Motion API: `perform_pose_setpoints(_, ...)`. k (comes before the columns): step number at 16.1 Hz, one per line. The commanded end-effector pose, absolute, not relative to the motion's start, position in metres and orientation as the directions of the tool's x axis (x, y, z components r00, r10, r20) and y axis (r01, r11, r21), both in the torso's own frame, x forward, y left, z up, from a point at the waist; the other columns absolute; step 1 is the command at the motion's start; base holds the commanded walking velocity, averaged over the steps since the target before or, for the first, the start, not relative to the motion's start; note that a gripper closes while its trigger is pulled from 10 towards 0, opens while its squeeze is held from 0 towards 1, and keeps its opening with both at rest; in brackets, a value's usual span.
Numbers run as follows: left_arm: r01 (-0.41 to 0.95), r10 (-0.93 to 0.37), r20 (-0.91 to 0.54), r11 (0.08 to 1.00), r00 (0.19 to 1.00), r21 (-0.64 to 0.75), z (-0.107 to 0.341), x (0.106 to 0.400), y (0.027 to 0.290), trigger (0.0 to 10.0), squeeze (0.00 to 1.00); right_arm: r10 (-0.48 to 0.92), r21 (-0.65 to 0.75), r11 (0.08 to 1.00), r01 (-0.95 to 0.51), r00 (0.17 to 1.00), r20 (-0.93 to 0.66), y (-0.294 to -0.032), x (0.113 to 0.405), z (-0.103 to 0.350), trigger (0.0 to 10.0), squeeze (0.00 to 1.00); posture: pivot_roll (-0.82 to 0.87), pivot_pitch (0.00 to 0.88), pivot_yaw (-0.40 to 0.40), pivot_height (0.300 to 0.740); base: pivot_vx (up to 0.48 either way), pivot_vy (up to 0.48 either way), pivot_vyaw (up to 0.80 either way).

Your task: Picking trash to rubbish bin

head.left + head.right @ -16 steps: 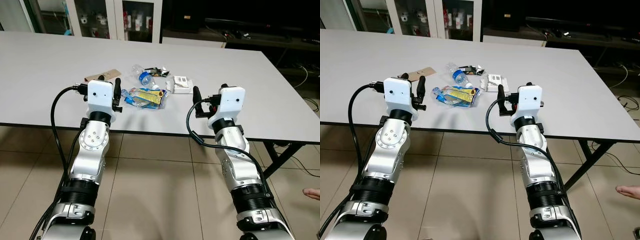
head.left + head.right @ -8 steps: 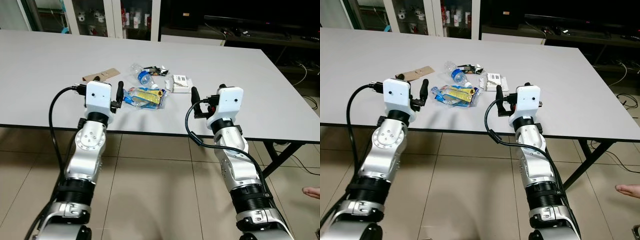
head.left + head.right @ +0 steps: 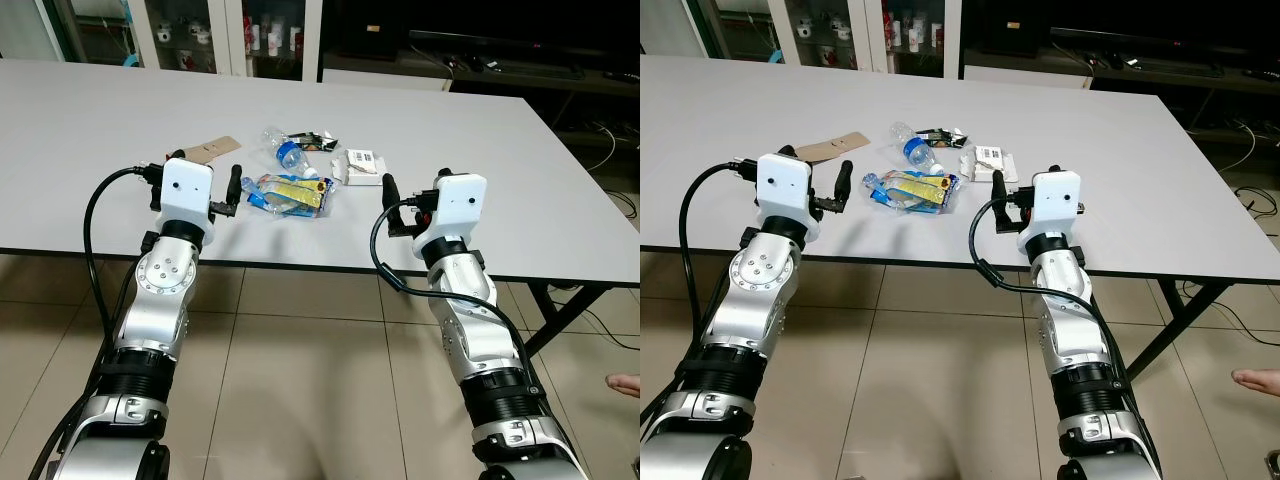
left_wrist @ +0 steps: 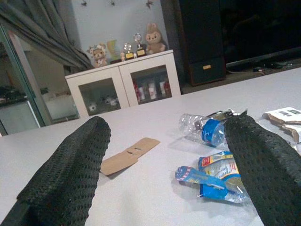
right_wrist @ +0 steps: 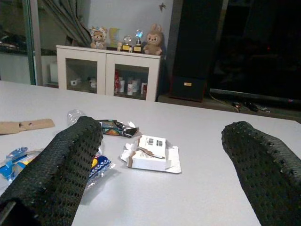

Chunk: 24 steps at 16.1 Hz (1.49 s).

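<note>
Hovering, left gripper [image 4: 164, 165]: held well above the near edge of the grey table [image 3: 480, 150], fingers [image 4: 66, 174] spread wide, gripping nothing.
Hovering, right gripper [image 5: 155, 174]: raised over the near edge of the same table, fingers [image 5: 256, 160] spread wide, likewise gripping nothing.
Trash heap: spread on the tabletop ahead of and between both grippers, touched by neither.
Snack wrapper [image 3: 290, 194]: blue and yellow, crumpled, nearest to the left gripper, just ahead of its inner finger.
Plastic bottle [image 4: 204, 129]: clear with a blue label, lying on its side just beyond the wrapper.
Dark foil scrap [image 5: 115, 128]: crinkled, beside the bottle on the far side.
White box on torn card [image 5: 151, 153]: straight ahead of the right gripper, lying flat, just beside the wrapper.
Brown cardboard strip [image 4: 128, 155]: flat on the table, ahead of the left gripper toward its outer side, apart from the heap.
Background: white cabinet [image 5: 109, 70] with glass doors past the table, soft toys [image 5: 153, 44] and small trophies on top.
Floor: beige tiles [image 3: 320, 400] beneath both arms.
</note>
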<state>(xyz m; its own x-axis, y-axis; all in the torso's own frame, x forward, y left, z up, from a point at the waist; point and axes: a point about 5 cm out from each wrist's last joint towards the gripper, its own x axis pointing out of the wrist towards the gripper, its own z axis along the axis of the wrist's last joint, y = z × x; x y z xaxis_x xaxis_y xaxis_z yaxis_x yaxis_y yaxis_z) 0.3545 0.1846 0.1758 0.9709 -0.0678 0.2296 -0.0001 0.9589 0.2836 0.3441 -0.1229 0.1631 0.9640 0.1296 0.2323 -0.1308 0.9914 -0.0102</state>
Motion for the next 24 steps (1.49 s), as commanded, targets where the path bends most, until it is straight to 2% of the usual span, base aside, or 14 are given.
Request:
perform_pose_setpoints(1, 0.006, -0.074, 0.238, 0.962, 0.968, 0.273, 0.18, 0.357, 0.182, 10.0, 1.0, 0.124, 0.003, 0.992, -0.127, 0.968, 0.22, -0.125, 0.344, 0.162, 10.0, 0.0, -0.01, 0.018, -0.058, 0.74, 0.0, 0.0, 0.0)
perform_pose_setpoints(4, -0.004, -0.068, 0.243, 0.958, 0.968, 0.285, 0.179, 0.357, 0.18, 10.0, 1.0, 0.125, 0.002, 0.992, -0.128, 0.967, 0.22, -0.125, 0.345, 0.162, 10.0, 0.0, -0.01, 0.019, -0.058, 0.74, 0.0, 0.0, 0.0)
perform_pose_setpoints(5, -0.03, -0.046, 0.246, 0.955, 0.968, 0.295, 0.179, 0.357, 0.182, 10.0, 0.0, 0.125, 0.001, 0.992, -0.129, 0.967, 0.22, -0.125, 0.345, 0.162, 10.0, 0.0, -0.01, 0.019, -0.059, 0.74, 0.0, 0.0, 0.0)
perform_pose_setpoints(12, -0.022, -0.05, 0.289, 0.97, 0.956, 0.242, 0.184, 0.356, 0.178, 10.0, 0.0, 0.131, 0.003, 0.991, -0.135, 0.967, 0.219, -0.124, 0.345, 0.162, 10.0, 0.0, -0.01, 0.018, -0.059, 0.74, 0.0, 0.0, 0.0)
perform_pose_setpoints(24, -0.047, -0.042, 0.343, 0.968, 0.938, 0.247, 0.2, 0.358, 0.18, 10.0, 0.0, 0.139, 0.001, 0.99, -0.142, 0.966, 0.22, -0.123, 0.345, 0.162, 10.0, 0.0, -0.01, 0.01, -0.058, 0.74, 0.353, 0.0, 0.0)
